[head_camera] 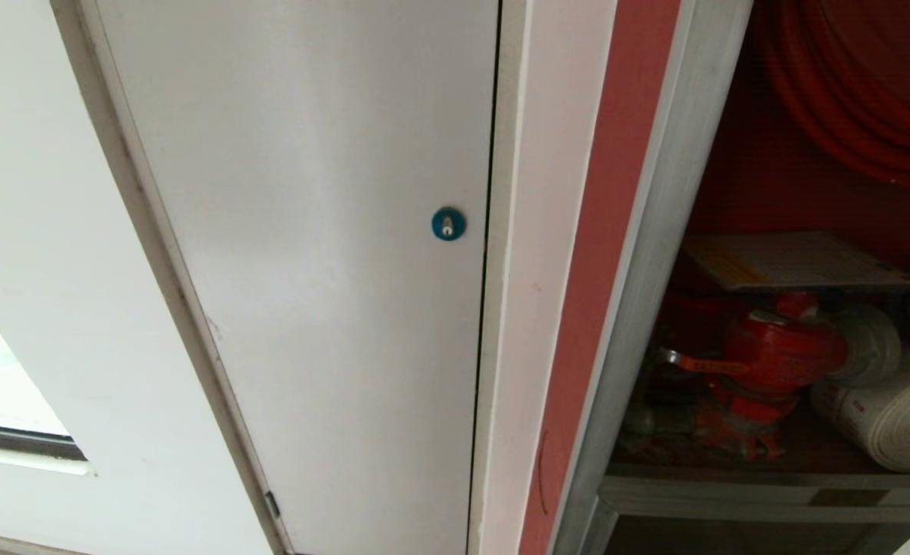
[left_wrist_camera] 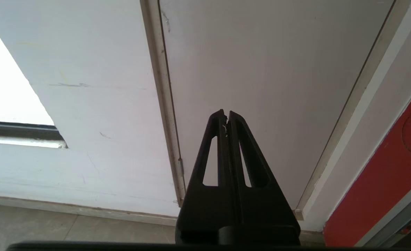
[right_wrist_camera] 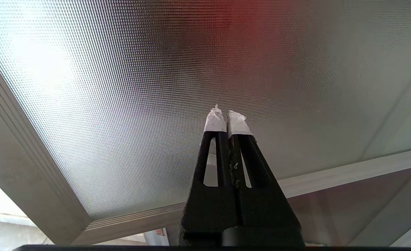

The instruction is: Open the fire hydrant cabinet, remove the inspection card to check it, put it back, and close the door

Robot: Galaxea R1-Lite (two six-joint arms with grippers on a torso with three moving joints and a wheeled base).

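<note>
card (head_camera: 790, 262) flat on red valve (head_camera: 779, 354), long axis sideways, on robot's right | right gripper (right_wrist_camera: 225, 116) nearer, jaws together, empty | left gripper (left_wrist_camera: 225, 114) jaws together, empty

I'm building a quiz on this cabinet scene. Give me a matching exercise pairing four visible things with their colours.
Things:
1. round lock
2. valve
3. rolled hose
4. left gripper

Colours:
A. white
B. black
C. blue
D. red

Pairs: 1-C, 2-D, 3-A, 4-B
</note>
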